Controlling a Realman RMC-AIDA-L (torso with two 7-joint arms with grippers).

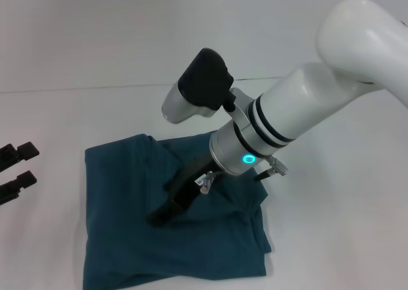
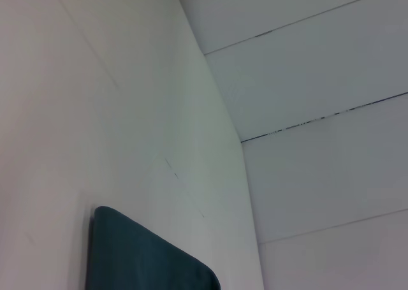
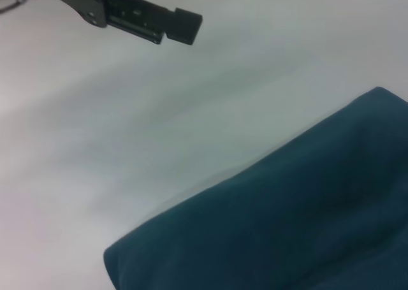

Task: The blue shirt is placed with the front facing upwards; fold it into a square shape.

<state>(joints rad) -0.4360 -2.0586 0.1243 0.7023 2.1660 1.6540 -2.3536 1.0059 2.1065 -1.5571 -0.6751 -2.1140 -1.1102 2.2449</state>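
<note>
In the head view, the blue shirt [image 1: 121, 239] is seen lying on the white table [image 1: 76, 111] at the near middle of the scene, already folded into a rough rectangle with its plain teal side up; no lettering is shown. Its long axis cannot be told with certainty, since the near edge is cut off by the frame, but the visible block is nearly as wide as it is deep, with its edges roughly square to the table's near side. A loose fold is bunched along the right side, where the cloth is rumpled and a corner juts toward the near right. The right gripper [image 1: 159, 217] is reached in from the far right, slanted down and to the left, and its dark fingertips are just over the middle of the shirt; whether cloth is pinched between them cannot be told, as the fingers are seen as one dark mass. A green ring light is lit on the wrist. The left gripper [image 1: 24, 166] is held at the left edge, just off the shirt and apart from it, with its two dark fingers spread, nothing between them. In the left wrist view, only a rounded corner of the shirt [image 2: 143, 261] is shown on the white table surface. In the right wrist view, the folded shirt [image 3: 299, 220] fills one side, and the left gripper's finger [image 3: 146, 19] is seen farther off over bare table.
</note>
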